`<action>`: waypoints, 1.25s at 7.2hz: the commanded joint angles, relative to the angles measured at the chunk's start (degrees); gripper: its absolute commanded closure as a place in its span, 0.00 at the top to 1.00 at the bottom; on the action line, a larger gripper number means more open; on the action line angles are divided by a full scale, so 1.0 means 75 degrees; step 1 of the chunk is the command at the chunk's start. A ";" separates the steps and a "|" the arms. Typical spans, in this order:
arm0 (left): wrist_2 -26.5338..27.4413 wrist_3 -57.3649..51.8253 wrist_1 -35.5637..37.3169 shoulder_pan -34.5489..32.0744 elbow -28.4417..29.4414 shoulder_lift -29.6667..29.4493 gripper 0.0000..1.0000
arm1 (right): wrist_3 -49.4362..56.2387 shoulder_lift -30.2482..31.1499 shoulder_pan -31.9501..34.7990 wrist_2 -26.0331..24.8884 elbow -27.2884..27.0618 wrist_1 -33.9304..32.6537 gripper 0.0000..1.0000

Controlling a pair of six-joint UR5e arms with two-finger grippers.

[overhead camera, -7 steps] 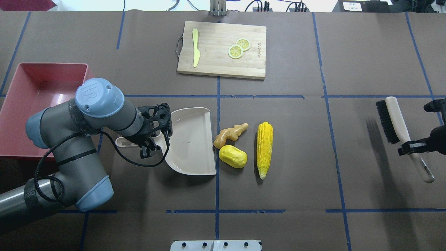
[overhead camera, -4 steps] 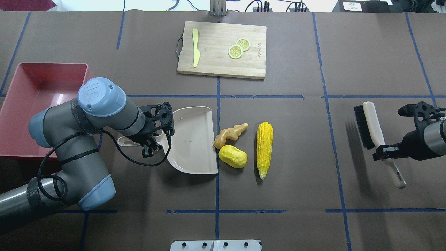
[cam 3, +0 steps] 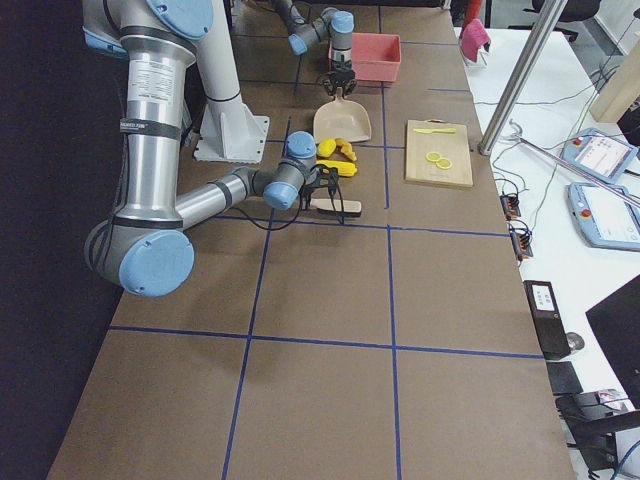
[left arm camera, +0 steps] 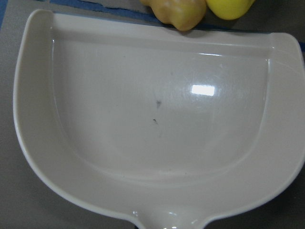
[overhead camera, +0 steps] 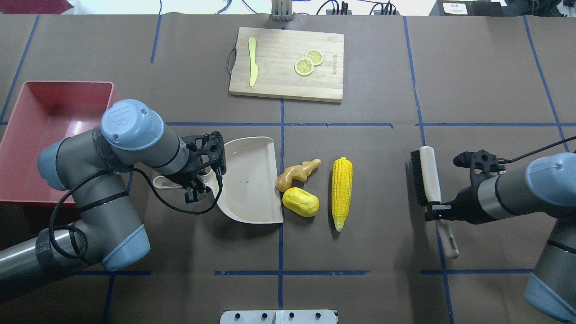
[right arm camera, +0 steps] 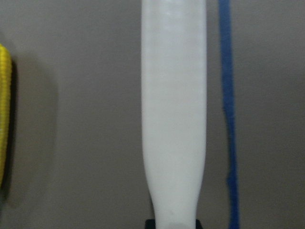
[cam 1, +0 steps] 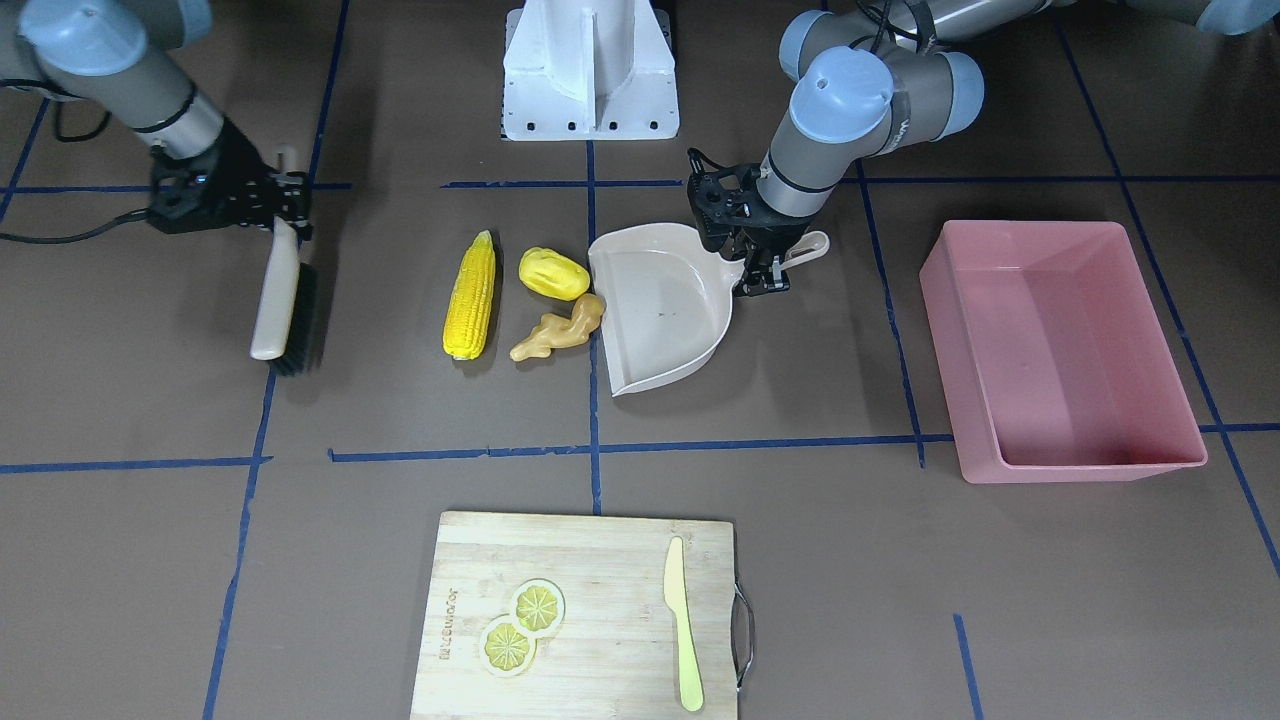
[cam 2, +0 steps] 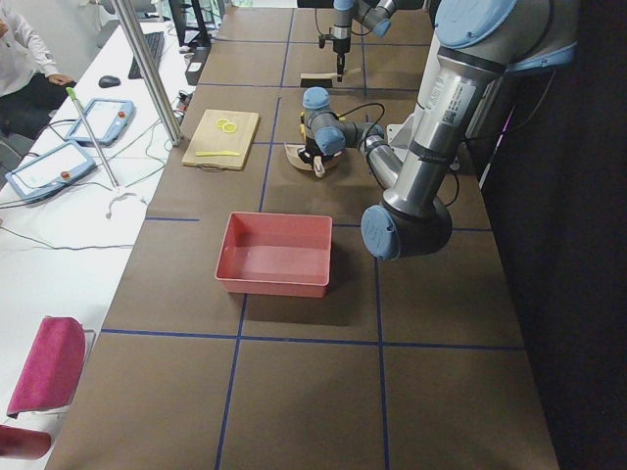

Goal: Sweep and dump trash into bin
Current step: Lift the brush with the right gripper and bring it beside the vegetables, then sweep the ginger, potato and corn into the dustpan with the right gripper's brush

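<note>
The trash lies mid-table in a group: a corn cob (overhead camera: 342,192), a lumpy yellow vegetable (overhead camera: 300,202) and a tan ginger root (overhead camera: 297,174). A beige dustpan (overhead camera: 249,180) sits just left of them, its open lip close to the ginger (left arm camera: 178,12). My left gripper (overhead camera: 198,186) is shut on the dustpan's handle. My right gripper (overhead camera: 438,211) is shut on the handle of a black-bristled brush (overhead camera: 425,175), held low to the right of the corn (cam 1: 470,295). The pink bin (overhead camera: 45,121) stands at the far left, with nothing in it.
A wooden cutting board (overhead camera: 288,85) lies at the back with a pale green knife (overhead camera: 253,67) and two lemon slices (overhead camera: 308,63). The white robot base (cam 1: 590,70) is at the near edge. Blue tape lines cross the brown table cover.
The right arm has carried the brush well to the left, toward the corn, and lower. The left arm has nudged the dustpan slightly right, toward the trash.
</note>
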State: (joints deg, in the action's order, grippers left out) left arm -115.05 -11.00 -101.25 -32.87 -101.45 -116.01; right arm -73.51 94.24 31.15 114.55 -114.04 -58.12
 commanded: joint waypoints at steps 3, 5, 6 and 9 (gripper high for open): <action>0.0000 0.0013 -0.0058 0.0000 -0.0008 -0.0001 0.00 | -0.1154 -0.2703 -0.1398 -0.0986 0.0811 -0.1343 0.00; 0.0000 0.0013 -0.0058 0.0000 0.0003 -0.0001 0.00 | -0.1319 -0.3667 -0.1587 -0.1175 0.1515 -0.1344 0.00; 0.0000 0.0025 -0.0058 0.0000 -0.0008 -0.0001 0.00 | -0.1389 -0.3949 -0.1611 -0.1175 0.1692 -0.1344 0.00; 0.0000 0.0025 -0.0058 0.0000 -0.0008 -0.0001 0.00 | -0.1613 -0.4746 -0.1693 -0.1210 0.2196 -0.1356 0.00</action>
State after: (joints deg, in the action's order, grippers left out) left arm -115.05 -10.81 -101.69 -32.87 -101.51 -116.01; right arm -85.38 61.11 18.62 105.51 -99.23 -68.28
